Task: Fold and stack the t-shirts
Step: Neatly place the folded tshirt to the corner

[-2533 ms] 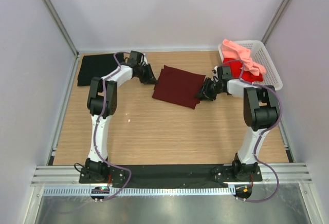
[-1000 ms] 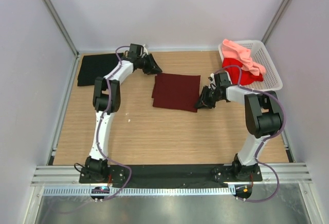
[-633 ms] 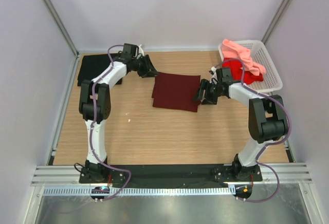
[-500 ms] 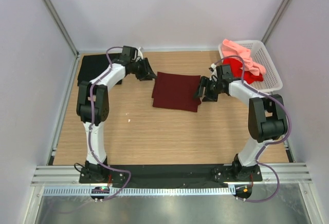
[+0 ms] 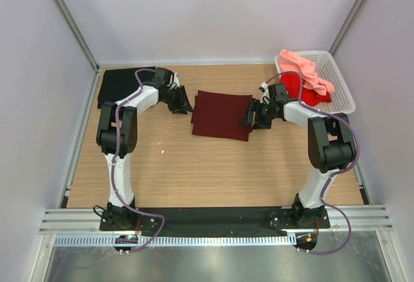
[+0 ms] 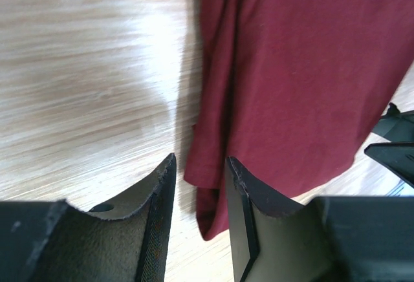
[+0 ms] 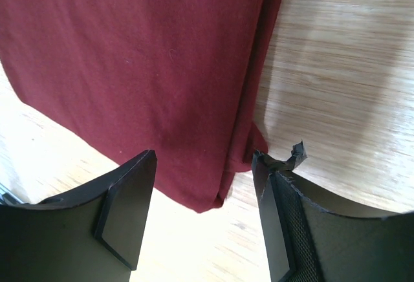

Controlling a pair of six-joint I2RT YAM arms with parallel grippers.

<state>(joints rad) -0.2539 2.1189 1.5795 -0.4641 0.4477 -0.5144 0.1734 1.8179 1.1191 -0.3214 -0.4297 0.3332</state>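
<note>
The left gripper [image 6: 200, 165] is held with its fingers a little apart. A folded corner of the dark maroon t-shirt [image 6: 304, 75] is seen in the gap between them, unclamped. The right gripper [image 7: 204, 159] is spread wide over the shirt's opposite edge, at 3 o'clock, with the layered hem between its fingers.

The shirt is laid flat on a wooden table [image 5: 213, 165], just toward 12 o'clock from the table's middle. The table is enclosed by pale walls and grey metal posts. A black t-shirt [image 5: 119, 86] is spread at 10 o'clock. At 2 o'clock a white lattice basket [image 5: 339, 91] is seen, with a bright red t-shirt [image 5: 294, 86] inside it and a salmon pink t-shirt [image 5: 304, 68] draped over its rim.

Since 2.5 s ago the maroon shirt has been turned from a skewed lie to nearly square with the table. Over the last half second the left gripper has been brought from the shirt's 11 o'clock corner toward 6 o'clock along its edge. The right gripper has stayed at the right-hand edge.

The cloth is matte and smooth, and it is doubled at the edges. The fingers are flat, black and angular. The tabletop is marked by pale grain and patches of glare.
</note>
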